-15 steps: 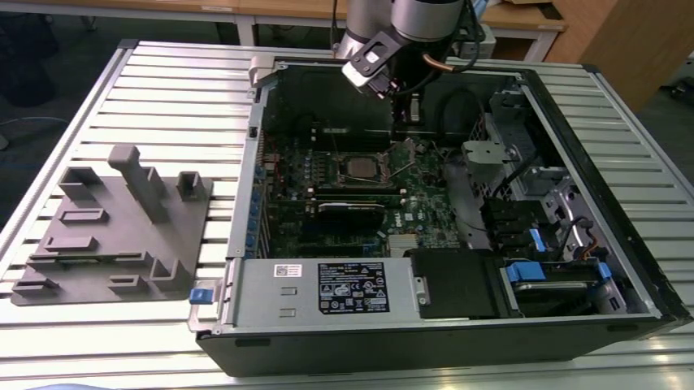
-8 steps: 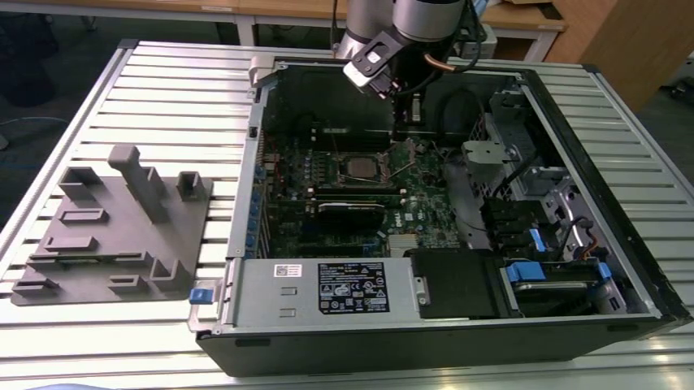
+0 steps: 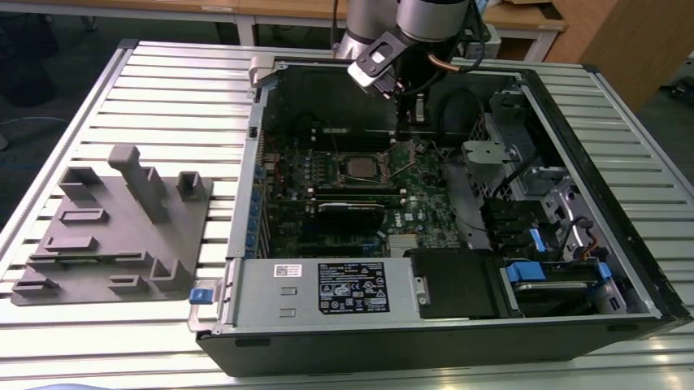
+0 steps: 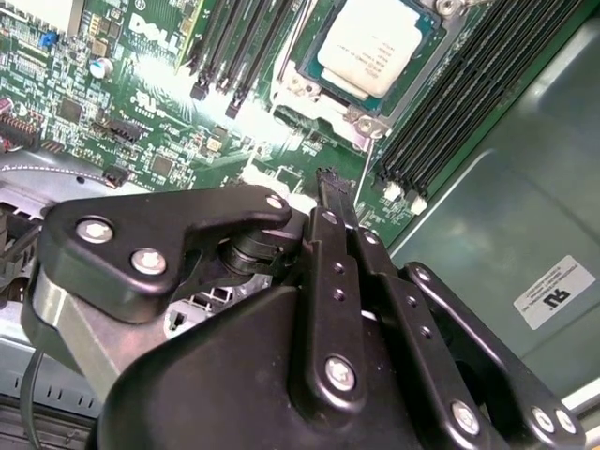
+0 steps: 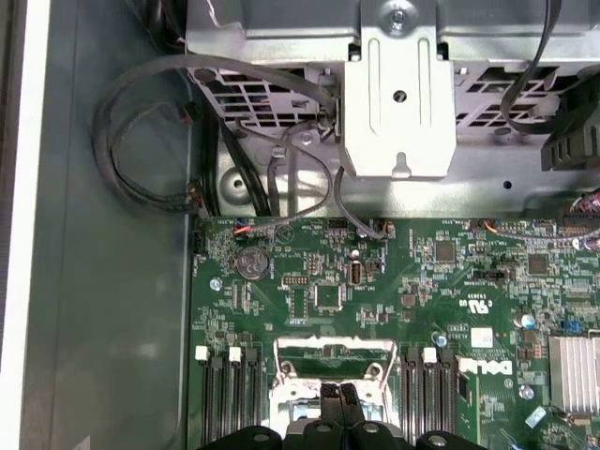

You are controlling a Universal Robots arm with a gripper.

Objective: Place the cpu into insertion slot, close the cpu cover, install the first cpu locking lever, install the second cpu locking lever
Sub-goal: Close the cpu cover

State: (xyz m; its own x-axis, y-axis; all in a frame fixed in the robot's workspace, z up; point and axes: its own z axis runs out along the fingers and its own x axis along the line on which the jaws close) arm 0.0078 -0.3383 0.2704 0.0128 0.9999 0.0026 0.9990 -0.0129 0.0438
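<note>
The cpu (image 3: 358, 166) (image 4: 373, 45) lies grey side up in the insertion slot (image 3: 337, 167) on the green board. The silvery cpu cover (image 4: 323, 105) (image 5: 333, 343) stands open beside the chip. A thin wire lever (image 3: 397, 167) slants up beside the socket on the exterior view's right. My gripper (image 3: 405, 138) (image 4: 328, 180) (image 5: 339, 396) hangs just above the board, close to the socket's edge on that same side. Its fingers are pressed together and hold nothing.
The open computer case (image 3: 607, 122) walls the board in. Black memory slots (image 4: 469, 84) flank the socket. A metal bracket (image 5: 398, 103) and loose cables (image 5: 141, 112) lie past the board's edge. A grey fixture block (image 3: 119, 227) sits on the table at the exterior view's left.
</note>
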